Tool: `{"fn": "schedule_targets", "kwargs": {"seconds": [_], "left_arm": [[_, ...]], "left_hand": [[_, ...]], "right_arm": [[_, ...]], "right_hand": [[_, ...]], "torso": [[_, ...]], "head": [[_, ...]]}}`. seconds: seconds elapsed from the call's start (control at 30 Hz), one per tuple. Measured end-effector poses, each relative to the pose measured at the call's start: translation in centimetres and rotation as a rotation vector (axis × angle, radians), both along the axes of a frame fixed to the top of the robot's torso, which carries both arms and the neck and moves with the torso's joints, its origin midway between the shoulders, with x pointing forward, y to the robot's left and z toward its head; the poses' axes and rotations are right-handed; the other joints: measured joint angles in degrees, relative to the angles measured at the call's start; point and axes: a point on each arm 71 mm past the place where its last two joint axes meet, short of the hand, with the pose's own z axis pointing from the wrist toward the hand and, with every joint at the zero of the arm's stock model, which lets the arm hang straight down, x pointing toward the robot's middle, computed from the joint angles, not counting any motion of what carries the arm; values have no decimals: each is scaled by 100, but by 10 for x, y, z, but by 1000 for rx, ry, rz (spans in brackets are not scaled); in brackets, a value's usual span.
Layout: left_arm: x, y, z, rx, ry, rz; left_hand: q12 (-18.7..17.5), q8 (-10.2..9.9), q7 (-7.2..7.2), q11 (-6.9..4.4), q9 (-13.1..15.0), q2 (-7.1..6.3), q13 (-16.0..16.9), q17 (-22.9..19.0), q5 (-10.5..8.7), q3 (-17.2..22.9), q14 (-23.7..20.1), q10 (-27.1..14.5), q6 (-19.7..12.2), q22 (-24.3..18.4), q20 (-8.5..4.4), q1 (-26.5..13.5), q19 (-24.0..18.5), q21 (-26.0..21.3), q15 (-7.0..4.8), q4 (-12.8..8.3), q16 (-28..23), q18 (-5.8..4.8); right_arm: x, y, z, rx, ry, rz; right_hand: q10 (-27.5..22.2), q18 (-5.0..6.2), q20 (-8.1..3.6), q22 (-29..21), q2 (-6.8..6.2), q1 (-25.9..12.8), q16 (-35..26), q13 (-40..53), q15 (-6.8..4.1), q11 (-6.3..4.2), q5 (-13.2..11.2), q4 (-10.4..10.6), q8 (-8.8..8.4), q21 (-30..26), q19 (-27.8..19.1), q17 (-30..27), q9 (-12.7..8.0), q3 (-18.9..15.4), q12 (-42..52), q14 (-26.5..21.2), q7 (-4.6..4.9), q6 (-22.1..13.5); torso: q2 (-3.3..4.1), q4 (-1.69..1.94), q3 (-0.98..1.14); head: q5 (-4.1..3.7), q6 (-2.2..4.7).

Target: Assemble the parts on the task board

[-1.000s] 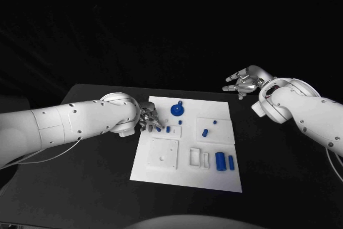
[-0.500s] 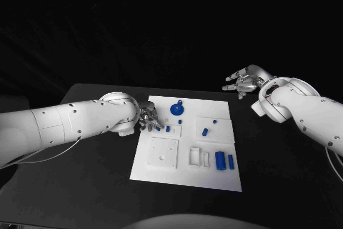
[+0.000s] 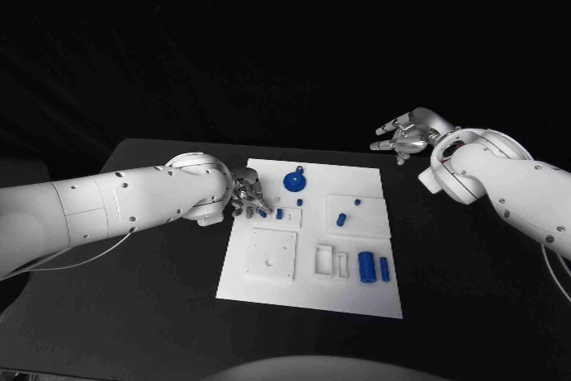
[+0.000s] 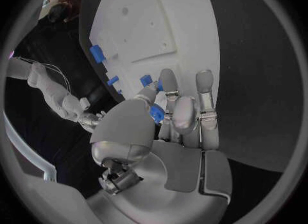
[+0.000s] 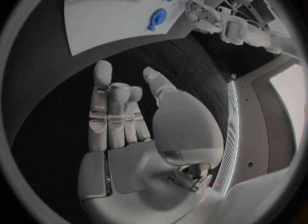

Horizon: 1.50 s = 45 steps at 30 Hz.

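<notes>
The white task board [image 3: 312, 290] lies mid-table with several blue parts on it: a round knobbed disc [image 3: 294, 181], small pegs [image 3: 342, 219] and a thick cylinder [image 3: 368, 265]. My left hand [image 3: 247, 196] hovers over the board's left edge beside a short peg [image 3: 280, 215]. In the left wrist view my left hand [image 4: 173, 121] pinches a small blue part [image 4: 156, 112] between thumb and fingers above the board [image 4: 173, 23]. My right hand [image 3: 404, 135] hangs beyond the board's far right corner, fingers spread. The right wrist view shows my right hand [image 5: 128, 116] holding nothing, the disc [image 5: 157, 17] well ahead of it.
Raised white blocks with recesses stand on the board: a square one [image 3: 272, 253] near its left side and a narrow slotted one [image 3: 325, 261] beside it. Black table [image 3: 143, 315] surrounds the board on every side.
</notes>
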Motion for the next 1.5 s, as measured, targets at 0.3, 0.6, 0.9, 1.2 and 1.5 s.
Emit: {"fn": "schedule_targets", "kwargs": {"seconds": [0.3, 0.6, 0.9, 1.2, 1.5], "left_arm": [[0, -1, 0, 2, 0, -5], [0, 0, 0, 5, 4, -8], [0, 2, -1, 7, 6, -5], [0, 2, -1, 7, 7, -4], [0, 2, -1, 9, 8, -3]], "left_hand": [[0, 4, 10, 0, 4, 0, 0, -5, 0, 9, 0, 0, 10, -1, 0, 0, 0, 0, 0, 8, 0, 0], [0, 3, 6, 0, 4, 0, 0, -7, -10, 25, 0, 0, 6, -1, 0, 0, 0, 0, 0, 25, 0, 0], [0, -18, -5, 0, -4, 0, 6, -7, -12, 25, 0, 0, -6, -2, 0, 0, 0, 0, 0, 25, 0, 0], [0, -20, -5, 0, -1, 0, 5, -7, -9, 25, 0, 0, -6, -2, 0, 0, 0, 0, 0, 25, 0, 0], [0, -3, -2, 0, 1, 0, 5, -6, -9, 24, 0, 0, -3, -3, 0, 0, 0, 0, 0, 24, 0, 0]], "right_arm": [[0, 0, 0, 0, 0, 0], [0, 0, 0, 0, 0, 0], [0, 0, 0, 0, 1, 0], [0, 0, 0, 0, 1, 1], [0, 0, -1, 0, 1, 1]], "right_hand": [[0, 0, 0, 0, 0, 0, 0, 0, 0, 0, 0, 0, 0, 0, 0, 0, 0, 0, 0, 0, 0, 0], [0, 0, 0, 0, 0, 0, 0, 0, 0, 0, 0, 0, 0, 0, 0, 0, 0, 0, 0, 0, -1, -1], [1, 0, 0, 0, 0, 0, 0, 0, 0, 1, 0, 0, 0, 0, 0, 0, 0, 0, 0, 0, -1, -1], [1, 0, 0, 1, 0, 0, 0, 1, 0, 1, 0, 0, 0, 0, 0, 0, 0, 0, 0, 0, -1, -1], [2, 0, 0, 1, 0, 0, 0, 1, 0, 2, 0, 0, 0, 0, 0, 0, 0, 0, 0, 0, -1, -2]], "torso": [[-1, -1, 4], [-1, -1, 4], [-2, 3, 4], [-2, 3, 0], [-1, -1, 3]], "head": [[-2, -4], [-3, -20], [-7, -33], [2, -35], [3, -42]]}}
